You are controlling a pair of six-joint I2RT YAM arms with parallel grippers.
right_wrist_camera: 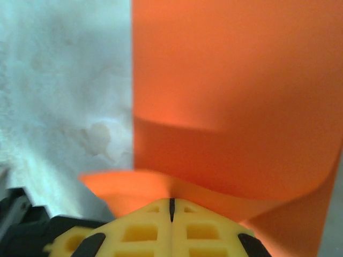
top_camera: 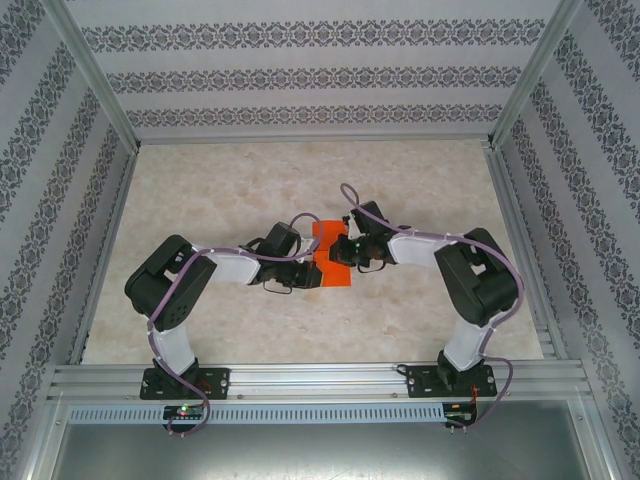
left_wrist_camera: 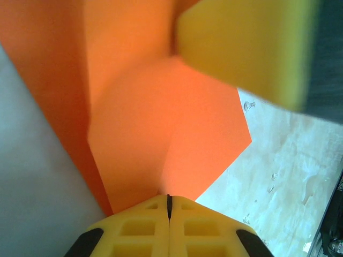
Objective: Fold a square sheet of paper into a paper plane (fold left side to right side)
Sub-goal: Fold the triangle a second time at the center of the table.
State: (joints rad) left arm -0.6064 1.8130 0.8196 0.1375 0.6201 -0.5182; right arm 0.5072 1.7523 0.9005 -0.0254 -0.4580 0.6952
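Two pinch the paper [top_camera: 335, 275]: left gripper [left_wrist_camera: 169, 199], right gripper [right_wrist_camera: 171, 203] | long axis near-far

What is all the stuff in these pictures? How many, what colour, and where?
paper: one, bright orange, creased, middle of the table
table: one, beige marble look, under everything
walls: three, white with grey patterned stripes, around the table
rail: one, silver, along the near edge
left arm: one, black and white with a purple cable, near left
right arm: one, same colours, near right
left gripper: one, yellow fingers, shut on the paper
right gripper: one, yellow fingers, shut on the paper
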